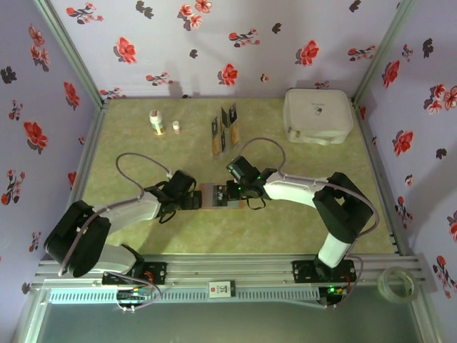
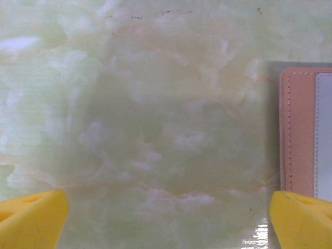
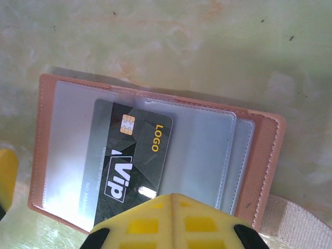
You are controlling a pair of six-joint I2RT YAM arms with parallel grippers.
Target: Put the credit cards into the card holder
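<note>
Card holder, opened flat, lies near the middle of the bench, a little toward the near edge, between the two grippers. The right gripper has its yellow fingertips pressed together on the lower edge of a dark credit card marked VIP and LOGO. This card lies slanted across the holder's clear sleeves; whether its upper end is tucked under one I cannot tell. The left gripper hangs low over bare bench just beside the holder's left edge, its jaws spread wide and holding nothing. More credit cards stand upright in a slotted rack toward the far edge, about mid-width. Two small bottles stand to the left of the rack, and a white case sits in the far right corner
</note>
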